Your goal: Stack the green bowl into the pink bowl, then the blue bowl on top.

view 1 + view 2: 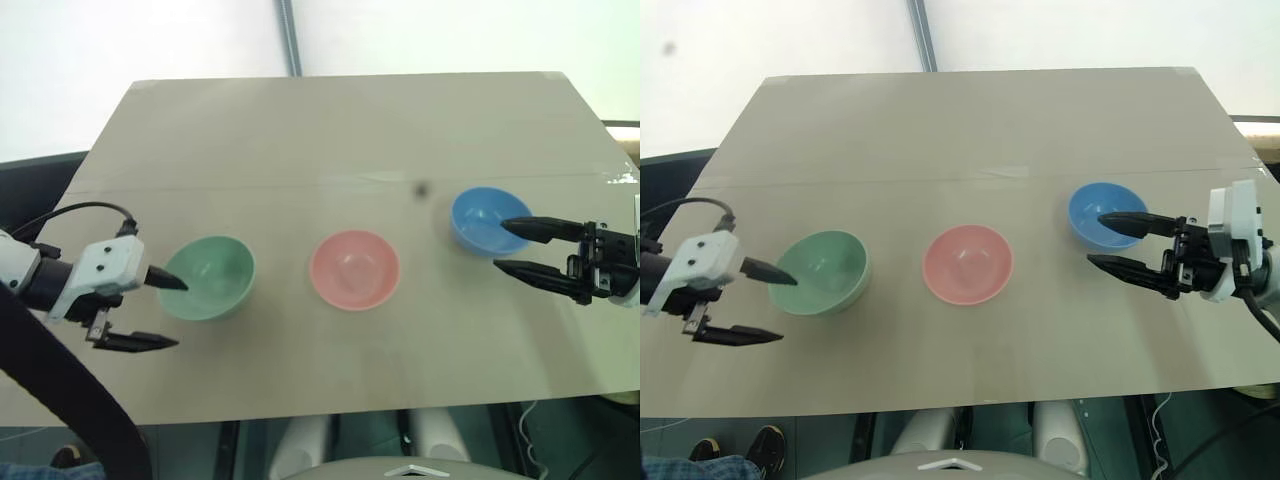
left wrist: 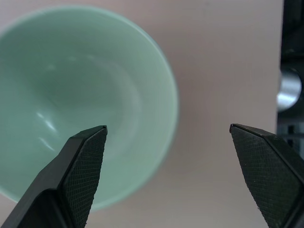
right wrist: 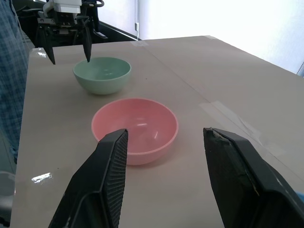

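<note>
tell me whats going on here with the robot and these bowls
A two-armed robot is set to stack three bowls standing apart in a row on the table. Nothing is stacked yet. Its left hand is open at the green bowl, one finger over the rim, the other outside. Its right hand is open beside the blue bowl, holding nothing. The pink bowl sits empty between them.
</note>
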Motion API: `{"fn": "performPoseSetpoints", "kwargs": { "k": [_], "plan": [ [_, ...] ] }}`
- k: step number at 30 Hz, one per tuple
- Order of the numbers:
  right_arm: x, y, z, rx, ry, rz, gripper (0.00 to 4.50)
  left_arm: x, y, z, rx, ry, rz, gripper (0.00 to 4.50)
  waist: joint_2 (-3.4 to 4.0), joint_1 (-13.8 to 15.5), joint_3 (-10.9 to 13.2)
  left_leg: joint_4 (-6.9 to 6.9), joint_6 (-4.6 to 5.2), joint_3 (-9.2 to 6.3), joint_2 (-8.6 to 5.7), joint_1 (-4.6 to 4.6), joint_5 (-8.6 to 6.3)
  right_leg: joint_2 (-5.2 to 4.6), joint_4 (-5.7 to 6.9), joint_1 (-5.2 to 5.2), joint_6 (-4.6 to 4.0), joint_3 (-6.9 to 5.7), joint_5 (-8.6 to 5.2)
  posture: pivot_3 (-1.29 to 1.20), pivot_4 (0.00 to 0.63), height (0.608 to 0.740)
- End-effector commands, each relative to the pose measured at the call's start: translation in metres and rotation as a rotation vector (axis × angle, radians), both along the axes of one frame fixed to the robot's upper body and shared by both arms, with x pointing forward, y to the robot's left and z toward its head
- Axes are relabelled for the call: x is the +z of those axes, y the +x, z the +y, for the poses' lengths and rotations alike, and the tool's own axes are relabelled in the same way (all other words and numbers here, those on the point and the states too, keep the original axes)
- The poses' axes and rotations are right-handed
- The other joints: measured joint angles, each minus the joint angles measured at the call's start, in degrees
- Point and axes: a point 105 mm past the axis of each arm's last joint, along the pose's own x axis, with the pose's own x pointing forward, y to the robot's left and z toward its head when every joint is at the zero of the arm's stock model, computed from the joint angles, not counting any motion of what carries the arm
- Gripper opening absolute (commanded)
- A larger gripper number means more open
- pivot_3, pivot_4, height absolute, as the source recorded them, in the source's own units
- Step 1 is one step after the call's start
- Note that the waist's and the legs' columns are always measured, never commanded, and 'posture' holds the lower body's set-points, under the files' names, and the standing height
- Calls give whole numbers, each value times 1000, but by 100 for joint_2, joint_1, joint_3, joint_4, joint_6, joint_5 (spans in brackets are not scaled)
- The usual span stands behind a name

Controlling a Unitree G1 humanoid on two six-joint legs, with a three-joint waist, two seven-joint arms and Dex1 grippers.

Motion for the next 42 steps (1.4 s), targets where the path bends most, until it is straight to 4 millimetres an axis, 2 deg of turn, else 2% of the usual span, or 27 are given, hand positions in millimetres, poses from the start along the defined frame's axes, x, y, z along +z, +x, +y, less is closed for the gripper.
{"fn": "performPoseSetpoints", "kwargs": {
  "k": [1, 9, 15, 18, 19, 20, 21, 22, 25, 26, 28, 36, 39, 42],
  "plan": [
    [10, -2, 0, 4, -5, -56, 2792, -1, 4, 2, -46, 70, -77, 4364, 0, 5, 0, 0, 0, 1, -1, 0, 0, 0, 0, 0, 0, 0, 0, 0, 150, 740],
    [10, -2, -1, -12, -3, -64, 2792, -20, 27, -13, -77, 80, -169, 4364, 0, 14, 1, -6, 0, 1, -3, 0, 0, 1, -3, -1, 0, 0, 0, 0, 150, 740],
    [11, -2, -2, -27, -3, -71, 2792, -29, 28, -16, -133, 100, -141, 4364, 0, -6, 1, -10, 0, 2, -5, 0, 0, 1, -4, -4, 0, 2, 0, 0, 150, 740],
    [11, -2, -2, -32, -3, -74, 2792, -26, 29, -19, -145, 77, -130, 3602, 0, -4, 1, -10, 0, 2, -4, 0, 0, 1, -4, -4, 0, 2, 0, 0, 150, 740],
    [11, -2, -2, -33, -3, -75, 2792, -25, 29, -18, -148, 79, -129, 2991, 0, -4, 1, -10, 0, 2, -4, 0, 0, 1, -3, -4, 0, 2, 0, 0, 150, 740],
    [11, -2, -2, -34, -2, -76, 2792, -25, 30, -18, -150, 80, -129, 2870, 0, -5, 1, -10, 1, 2, -4, 0, 0, 1, -4, -4, 0, 2, 0, 0, 150, 740],
    [11, -2, -1, -34, -2, -76, 2792, -25, 29, -18, -152, 80, -127, 2262, 0, -5, 1, -10, 1, 3, -5, 0, 0, 1, -4, -4, 0, 2, 0, 0, 150, 740],
    [11, -3, -2, -36, -2, -76, 2792, -25, 29, -18, -158, 81, -126, 1965, 0, -5, 1, -10, 1, 3, -5, 0, 0, 1, -4, -4, 0, 2, 0, 0, 150, 740],
    [10, -3, -2, -37, -2, -73, 2792, -24, 29, -19, -174, 83, -123, 413, 0, -7, 1, -11, 1, 2, -5, 0, 0, 2, -5, -4, 0, 2, 0, 0, 150, 740],
    [10, -3, -2, -37, -2, -72, 2792, -24, 29, -19, -184, 89, -128, 39, -2, -4, 0, -11, 1, 3, -5, 0, 0, 2, -5, -4, 0, 2, 0, 0, 150, 740],
    [10, -3, -1, -34, -2, -71, 2792, -23, 32, -21, -199, 95, -156, 39, 9, -3, -2, -11, 1, 1, -3, 2, 0, 1, -4, -1, 0, 1, 0, 0, 150, 740],
    [12, 0, 0, -28, -6, -75, 2792, 21, 77, -41, -261, 98, -435, 39, 3, 76, 3, -7, 0, 4, -14, 3, 0, 5, 2, -1, 0, -1, 0, 0, 150, 740],
    [12, 1, -1, -28, -6, -79, 2792, 42, 90, -69, -353, 37, -562, 39, 3, 99, 4, -6, 0, 6, -17, -1, 0, 4, -3, -1, 0, -2, 0, 0, 150, 740],
    [12, 1, 0, -28, -6, -83, 2792, 55, 88, -107, -491, -84, -650, 39, 2, 102, 3, 0, 1, 1, -18, -9, 0, 1, -8, -2, 1, -6, 1, 0, 150, 740]
  ]
}}
